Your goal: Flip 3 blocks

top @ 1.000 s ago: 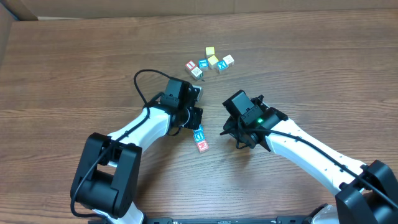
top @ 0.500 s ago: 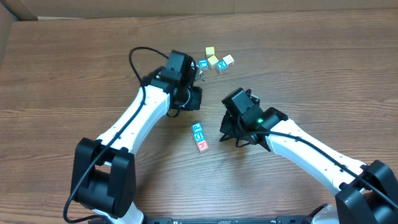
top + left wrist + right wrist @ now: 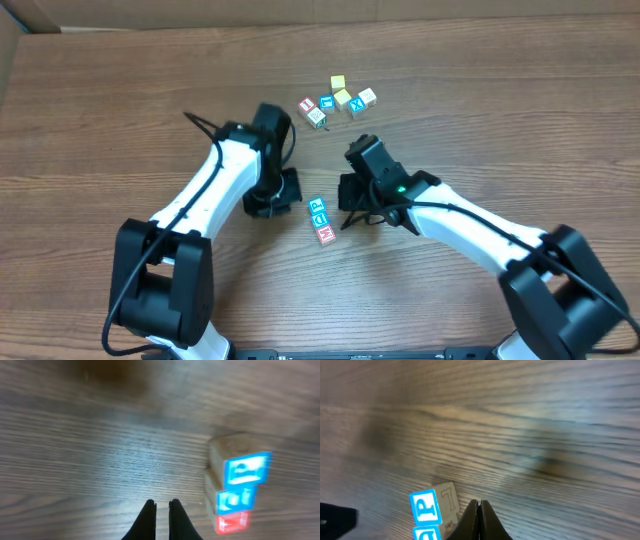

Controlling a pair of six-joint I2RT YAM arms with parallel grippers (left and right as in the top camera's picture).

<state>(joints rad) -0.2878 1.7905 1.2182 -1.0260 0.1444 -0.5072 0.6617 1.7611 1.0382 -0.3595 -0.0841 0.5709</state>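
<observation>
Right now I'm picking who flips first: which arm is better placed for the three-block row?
Right, probably. Its shut jaws sit close beside the P block at the row's end; the left jaws, also shut, show bare table between them and the blocks.

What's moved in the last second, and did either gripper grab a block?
The left gripper swung up toward the far block cluster, then came back down and now sits left of the row of three blocks. The right gripper slid left, close to that row's other side. Neither took hold of anything; both are shut and empty. The row and the cluster stayed where they were.
</observation>
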